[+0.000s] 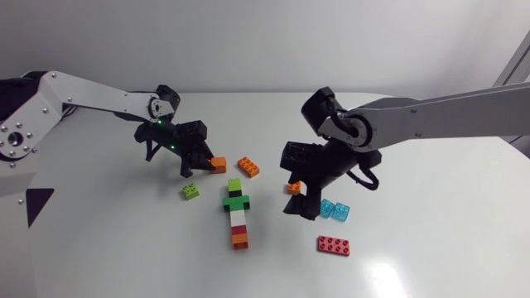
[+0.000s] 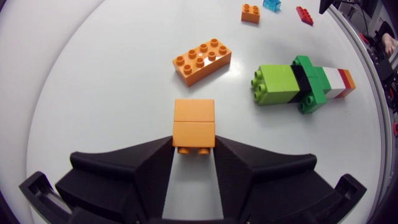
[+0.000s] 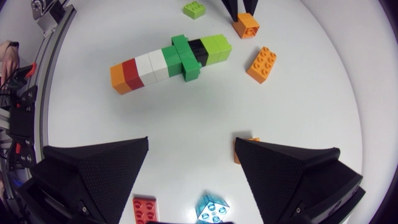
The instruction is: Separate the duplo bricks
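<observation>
My left gripper (image 1: 204, 166) is shut on a small orange brick stack (image 2: 193, 124) just above the table; both fingers press its sides. Ahead of it lie an orange two-by-four brick (image 2: 202, 60) and a long joined stack (image 1: 238, 211) of lime, black, green, white, red and orange bricks. My right gripper (image 1: 303, 204) hangs open above the table right of that stack (image 3: 168, 62), with nothing between its fingers. A small orange brick (image 3: 239, 149) lies beside one of its fingers.
A single lime brick (image 1: 190, 191) lies left of the stack. Translucent blue bricks (image 1: 335, 209) and a flat red brick (image 1: 333, 245) lie under and right of my right gripper. The white table's far rim (image 2: 93, 37) curves beyond the bricks.
</observation>
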